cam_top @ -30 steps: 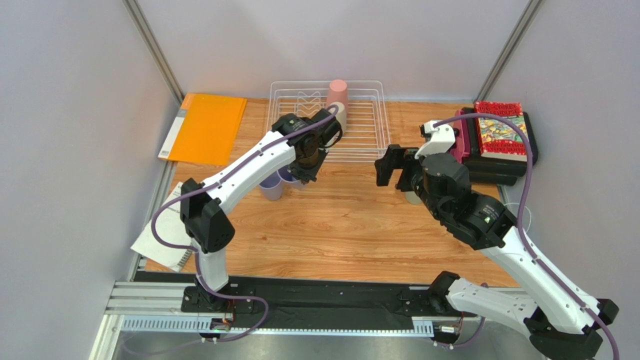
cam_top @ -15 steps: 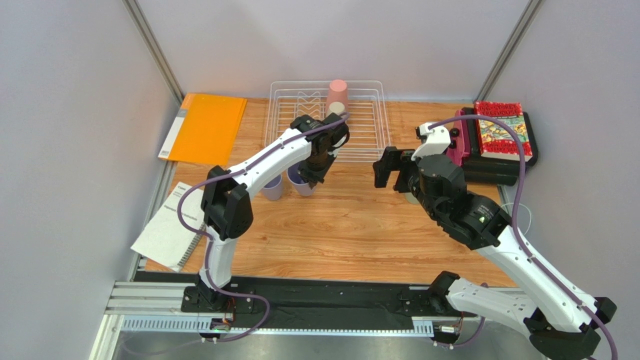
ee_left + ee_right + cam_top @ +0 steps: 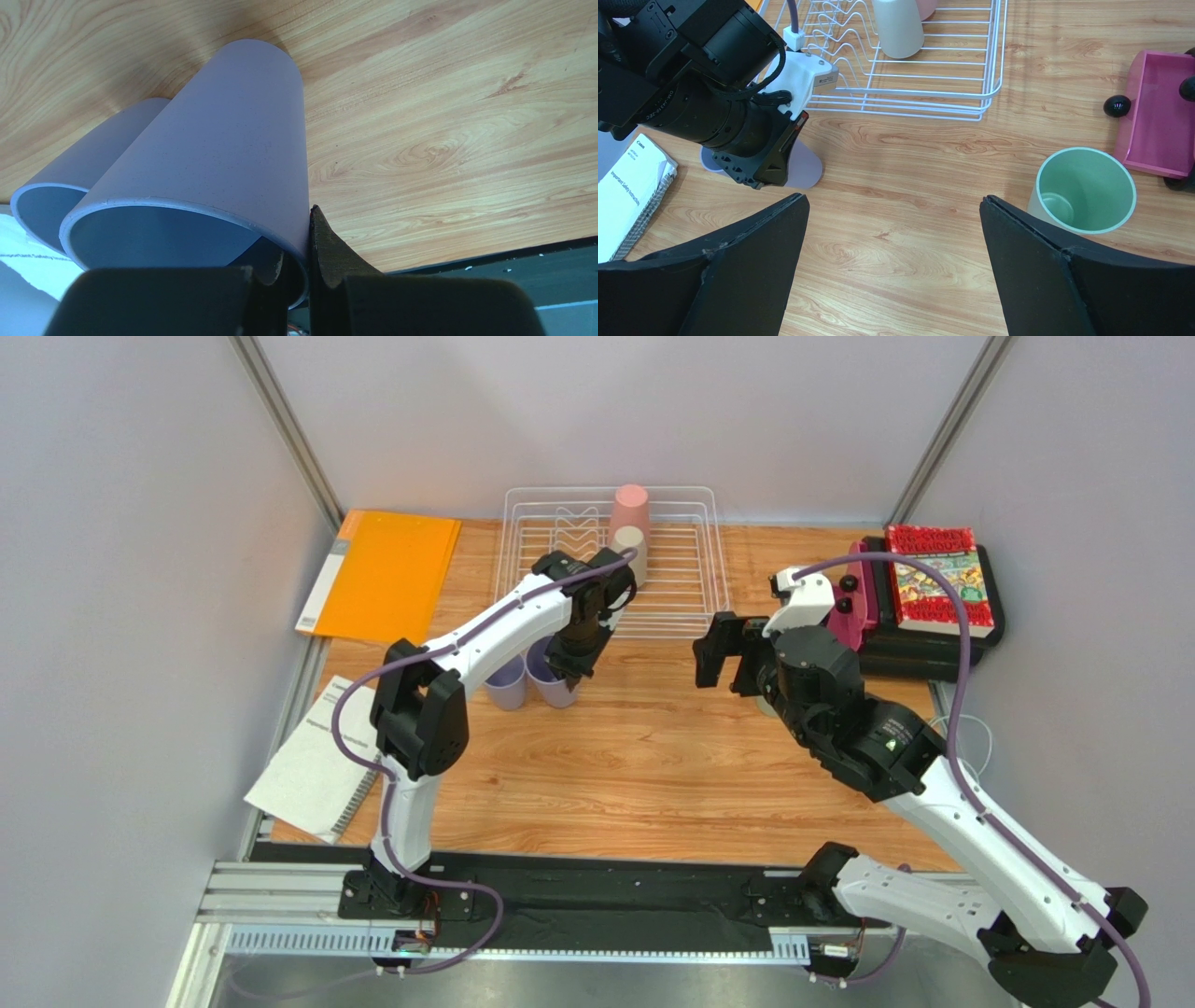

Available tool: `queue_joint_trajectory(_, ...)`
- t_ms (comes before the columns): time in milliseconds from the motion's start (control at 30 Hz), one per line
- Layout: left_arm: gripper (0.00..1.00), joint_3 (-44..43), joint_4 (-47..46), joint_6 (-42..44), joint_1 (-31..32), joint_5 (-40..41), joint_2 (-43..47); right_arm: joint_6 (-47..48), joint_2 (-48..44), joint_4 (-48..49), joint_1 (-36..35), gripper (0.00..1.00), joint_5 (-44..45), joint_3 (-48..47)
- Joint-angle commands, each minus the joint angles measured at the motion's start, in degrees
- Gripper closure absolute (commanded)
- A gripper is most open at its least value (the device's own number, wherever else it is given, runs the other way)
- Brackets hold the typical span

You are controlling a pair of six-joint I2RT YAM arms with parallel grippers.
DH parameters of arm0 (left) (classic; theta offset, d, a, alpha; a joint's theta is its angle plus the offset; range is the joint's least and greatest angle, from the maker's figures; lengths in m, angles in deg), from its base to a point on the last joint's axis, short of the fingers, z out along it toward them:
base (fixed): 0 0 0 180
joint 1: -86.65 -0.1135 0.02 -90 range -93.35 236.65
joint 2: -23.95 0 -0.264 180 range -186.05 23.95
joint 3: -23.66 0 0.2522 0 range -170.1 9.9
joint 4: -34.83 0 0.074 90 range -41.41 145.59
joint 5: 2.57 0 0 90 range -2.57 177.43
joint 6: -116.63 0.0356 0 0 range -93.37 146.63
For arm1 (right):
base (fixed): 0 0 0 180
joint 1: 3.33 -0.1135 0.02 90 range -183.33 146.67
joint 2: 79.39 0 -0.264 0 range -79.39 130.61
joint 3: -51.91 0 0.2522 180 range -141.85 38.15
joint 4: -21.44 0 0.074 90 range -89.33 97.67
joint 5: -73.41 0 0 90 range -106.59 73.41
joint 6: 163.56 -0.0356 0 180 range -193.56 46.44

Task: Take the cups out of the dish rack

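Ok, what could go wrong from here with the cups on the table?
The left gripper pinches one rim wall of a lavender plastic tumbler close beside the second lavender tumbler; pulling out could tip either. The open right gripper hovers near the sage green plastic tumbler and could knock it.

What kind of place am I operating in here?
Probably a robot test booth, not a kitchen: plain grey partition walls, a wood-grain tabletop, and a white wire dish rack beside an orange folder.
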Motion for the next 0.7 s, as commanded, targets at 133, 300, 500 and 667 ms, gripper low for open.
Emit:
queue_joint_trajectory(133,0.80,0.03,-0.86,0.46,0.24,-1.57,0.60,0.56,0.18,3.18,-0.12,0.00,0.20,0.00)
queue_joint_trajectory(300,0.58,0.12,-0.60,0.02,0.24,-0.16,1.12,0.38,0.26,3.18,-0.12,0.00,0.20,-0.09)
queue_joint_trajectory(500,0.45,-1.19,-0.86,-1.38,0.15,1.60,2.97,0.47,0.00,3.10,-0.12,0.00,0.29,-0.35)
queue_joint_trajectory(667,0.43,-5.22,-1.39,-2.87,0.33,0.98,7.09,1.35,0.79,2.22,-0.21,0.00,2.57,-2.37)
